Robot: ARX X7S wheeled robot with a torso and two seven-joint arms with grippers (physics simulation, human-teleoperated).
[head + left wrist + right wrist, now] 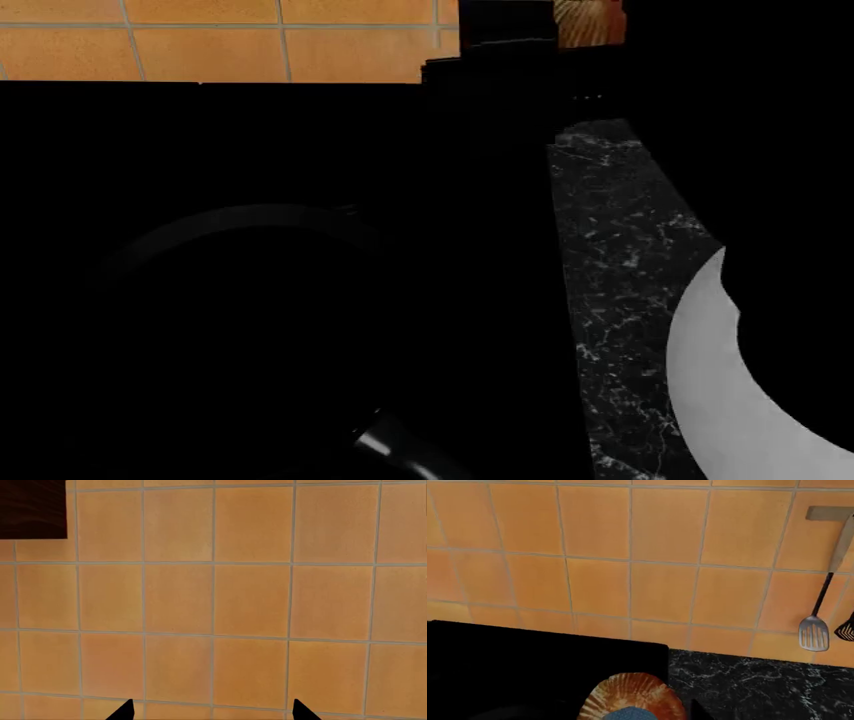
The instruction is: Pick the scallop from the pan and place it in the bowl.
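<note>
The orange-red ribbed scallop [630, 694] sits in my right gripper [634, 713], which is shut on it and holds it up in front of the tiled wall, over the edge of the stovetop. In the head view the scallop [589, 20] shows at the top edge, far above the counter. The black pan shows only as a faint rim [254, 214] and a handle with a greyish tip [387, 444] on the left. The white bowl [710, 400] stands at the lower right, partly covered by a dark arm. My left gripper [215, 712] is open and empty, facing the wall.
The flat black stovetop [527, 665] meets a dark marble counter [614, 270] on its right. A slotted spatula [814, 630] hangs on the orange tiled wall [660, 555]. A dark wood corner [32, 509] shows in the left wrist view.
</note>
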